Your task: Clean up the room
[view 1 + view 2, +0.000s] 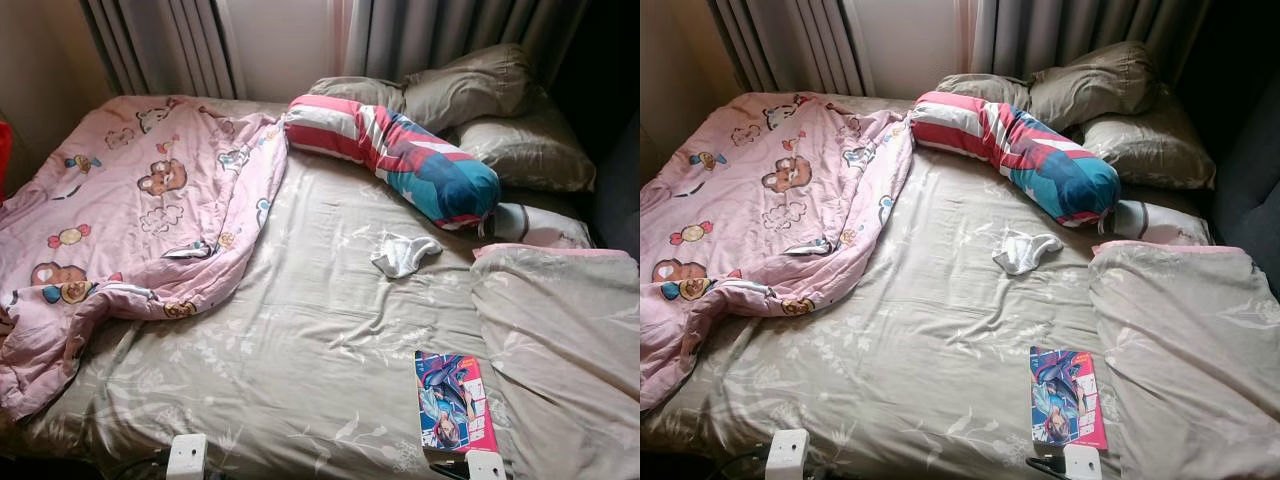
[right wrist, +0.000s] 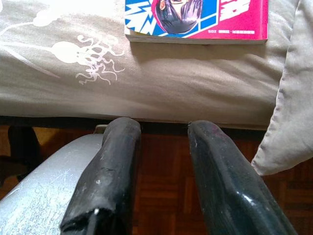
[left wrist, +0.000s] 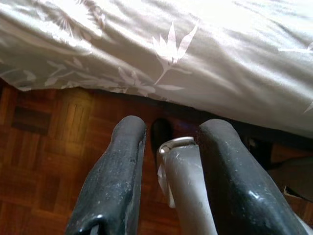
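A bed with a grey-beige leaf-print sheet [image 1: 300,340] lies before me. A white crumpled cloth [image 1: 403,253] sits mid-bed. A colourful comic book [image 1: 455,400] lies flat by the near right edge. A rumpled pink bear-print quilt [image 1: 140,200] covers the left side. My right gripper [image 2: 165,127] is open, low beside the bed's edge, just short of the comic book [image 2: 195,19]. My left gripper [image 3: 173,129] is open too, over the wooden floor [image 3: 49,147] below the sheet's hem, holding nothing.
A striped red, white and blue bolster [image 1: 400,150] lies diagonally near the head. Grey pillows [image 1: 480,85] are stacked behind it. A folded grey duvet [image 1: 565,340] covers the right side. Curtains [image 1: 170,40] hang behind the bed.
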`<state>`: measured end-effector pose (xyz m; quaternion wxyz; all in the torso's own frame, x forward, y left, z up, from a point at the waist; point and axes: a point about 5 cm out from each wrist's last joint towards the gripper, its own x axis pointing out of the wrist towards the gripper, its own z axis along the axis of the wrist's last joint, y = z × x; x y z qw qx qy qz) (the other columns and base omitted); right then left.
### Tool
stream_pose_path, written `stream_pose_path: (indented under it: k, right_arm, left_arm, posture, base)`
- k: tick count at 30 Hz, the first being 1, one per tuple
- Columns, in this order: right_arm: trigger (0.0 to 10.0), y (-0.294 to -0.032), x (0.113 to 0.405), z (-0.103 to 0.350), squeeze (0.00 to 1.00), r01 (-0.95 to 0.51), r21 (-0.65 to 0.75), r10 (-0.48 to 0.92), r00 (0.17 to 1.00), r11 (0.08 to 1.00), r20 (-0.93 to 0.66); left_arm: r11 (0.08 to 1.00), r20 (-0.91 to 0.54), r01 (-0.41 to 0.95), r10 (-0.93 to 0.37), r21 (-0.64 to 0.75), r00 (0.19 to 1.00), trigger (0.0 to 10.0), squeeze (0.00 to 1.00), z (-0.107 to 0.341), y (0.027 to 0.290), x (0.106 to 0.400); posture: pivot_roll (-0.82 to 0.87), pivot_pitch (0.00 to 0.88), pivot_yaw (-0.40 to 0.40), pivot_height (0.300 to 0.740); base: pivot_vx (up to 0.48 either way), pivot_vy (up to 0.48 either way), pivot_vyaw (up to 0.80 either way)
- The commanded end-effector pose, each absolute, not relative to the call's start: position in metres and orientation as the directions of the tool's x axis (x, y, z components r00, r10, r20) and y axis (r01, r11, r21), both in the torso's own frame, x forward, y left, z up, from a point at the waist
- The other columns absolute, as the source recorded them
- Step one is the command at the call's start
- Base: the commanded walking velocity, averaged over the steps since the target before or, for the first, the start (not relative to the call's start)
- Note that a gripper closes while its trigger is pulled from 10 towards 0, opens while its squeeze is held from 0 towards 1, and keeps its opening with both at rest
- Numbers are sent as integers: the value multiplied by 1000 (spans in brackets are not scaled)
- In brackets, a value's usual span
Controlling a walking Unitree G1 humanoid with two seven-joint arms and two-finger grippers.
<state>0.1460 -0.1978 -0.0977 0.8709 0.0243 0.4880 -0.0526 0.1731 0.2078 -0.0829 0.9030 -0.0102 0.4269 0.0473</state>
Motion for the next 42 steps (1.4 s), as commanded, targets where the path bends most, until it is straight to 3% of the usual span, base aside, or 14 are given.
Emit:
stream_pose_path:
  k: [1, 42]
  right_arm:
    - [10000, -196, 140, -100, 0, 113, -12, -67, 499, 994, -864]
    - [10000, -198, 139, -100, 0, 97, -21, -66, 496, 995, -866]
  left_arm:
    - [996, -792, -84, 80, 37, 606, 10000, 0, -86, 210, 166]
    - [995, -811, -93, 92, 46, 577, 10000, 0, -91, 212, 154]
  posture:
    - [-51, 117, -9, 740]
    - [-54, 122, -16, 740]
  base:
    - [0, 0, 0]
    - [-238, 0, 0]
